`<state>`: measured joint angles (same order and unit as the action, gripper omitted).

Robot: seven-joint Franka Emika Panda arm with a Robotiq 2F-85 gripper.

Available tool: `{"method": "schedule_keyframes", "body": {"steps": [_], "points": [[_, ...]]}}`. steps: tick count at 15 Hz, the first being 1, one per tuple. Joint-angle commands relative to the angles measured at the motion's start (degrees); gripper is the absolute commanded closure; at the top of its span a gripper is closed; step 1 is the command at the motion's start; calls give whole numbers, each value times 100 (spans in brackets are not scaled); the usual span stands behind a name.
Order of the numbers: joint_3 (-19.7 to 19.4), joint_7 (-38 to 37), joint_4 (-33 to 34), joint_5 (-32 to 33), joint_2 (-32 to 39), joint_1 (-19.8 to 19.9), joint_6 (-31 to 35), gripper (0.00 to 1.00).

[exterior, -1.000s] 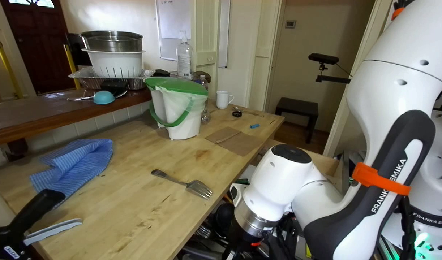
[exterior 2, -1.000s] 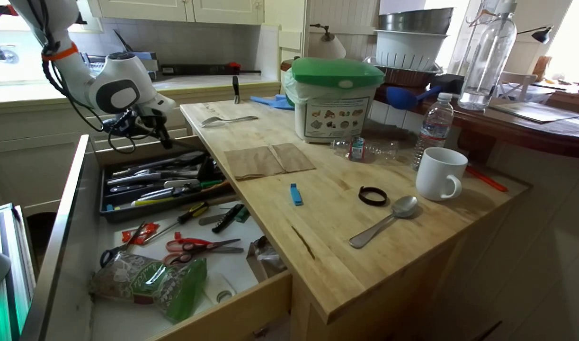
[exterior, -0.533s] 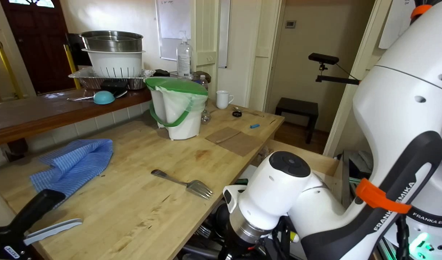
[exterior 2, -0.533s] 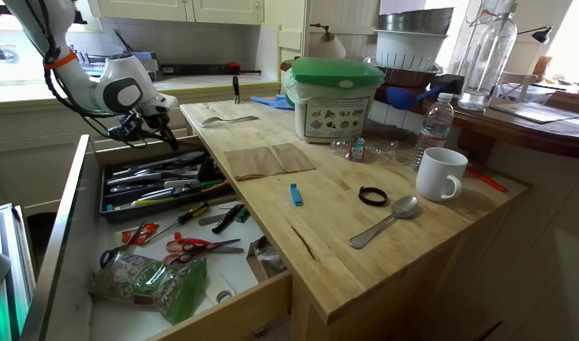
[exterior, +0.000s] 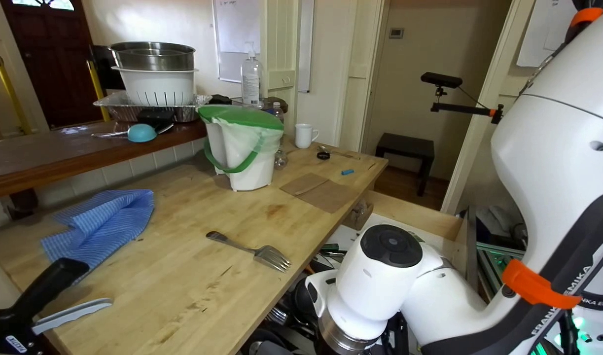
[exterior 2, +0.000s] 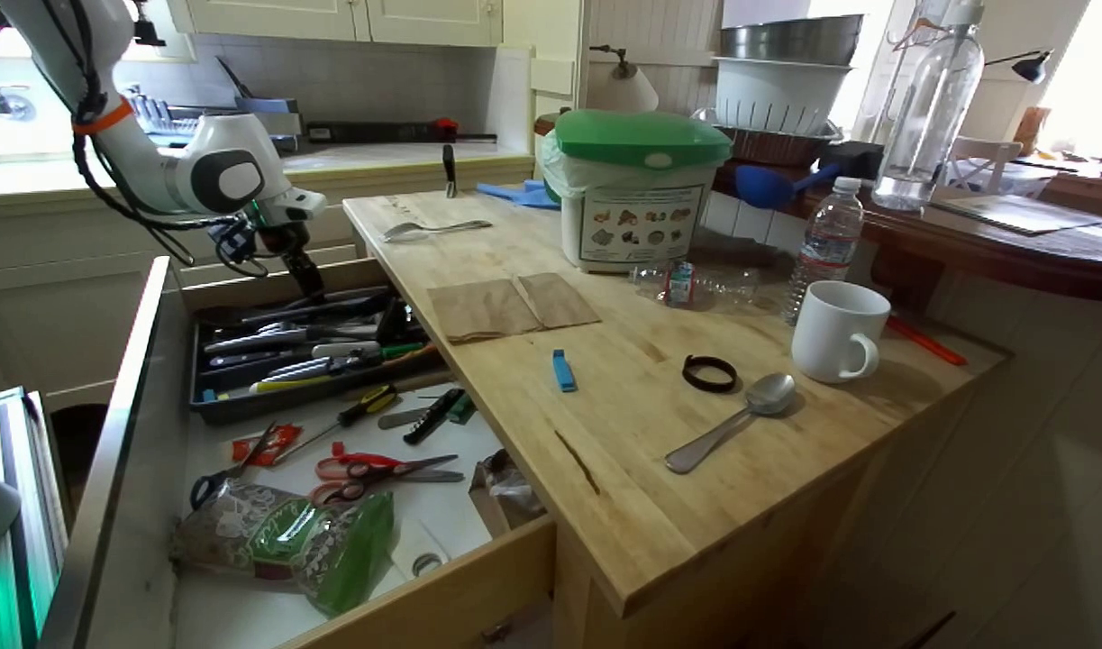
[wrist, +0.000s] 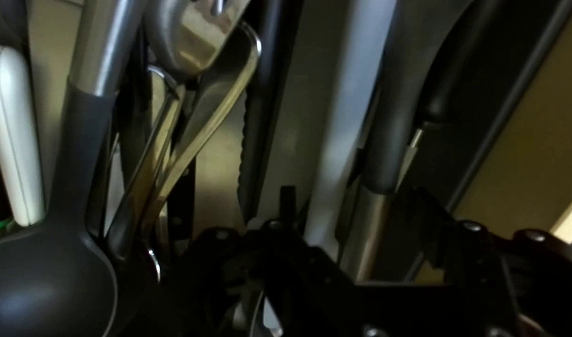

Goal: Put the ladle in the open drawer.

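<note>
Fingers [wrist: 293, 267] are spread wide and, as far as I can see, pinching nothing. Left to right in the wrist view: white handle [wrist: 14, 135] at the edge, then the dark grey ladle [wrist: 47, 285] (pretty sure that's the one, though its bowl runs off the corner) lying in the open drawer [exterior 2: 442, 586], clear of the fingers. Next some silver cutlery [wrist: 187, 44], then a pale grey handle [wrist: 342, 126] and a dark handle with a metal end [wrist: 386, 154], both showing in the gap (can't tell if they're between the fingers or just underneath), and brown wood [wrist: 519, 159] at far right.

What's new: over the last second the arm [exterior 2: 235, 158] has sunk in both exterior views, so the gripper [wrist: 358, 224] is now right down at the utensil tray [exterior 2: 280, 403], touching or not I can't say. My guess: if that's the right ladle, the job's basically done and it only needs to back out without hooking a handle. If it's after something else, a squeeze probably comes next
</note>
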<state>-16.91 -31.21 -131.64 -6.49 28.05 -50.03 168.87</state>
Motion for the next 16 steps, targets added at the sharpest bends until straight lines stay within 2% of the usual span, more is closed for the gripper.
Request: {"method": "schedule_keyframes", "body": {"steps": [1, 2, 4, 6, 9, 13, 14, 16], "points": [[139, -278, -386, 33, -444, 123, 271, 6], [102, -435, -516, 11, -574, 68, 386, 0], [356, -509, -850, -188, -989, 280, 504, 0], [447, -914, -1230, -405, -1387, 378, 507, 0], [514, -989, -1824, -1099, -1919, 479, 733, 0], [834, -925, -2369, -2199, -2493, 819, 1044, 0], [1367, -1194, -2480, -2147, -2630, 1406, 1099, 0], [1764, -1451, -2592, -2422, -2772, 1818, 1199, 0]]}}
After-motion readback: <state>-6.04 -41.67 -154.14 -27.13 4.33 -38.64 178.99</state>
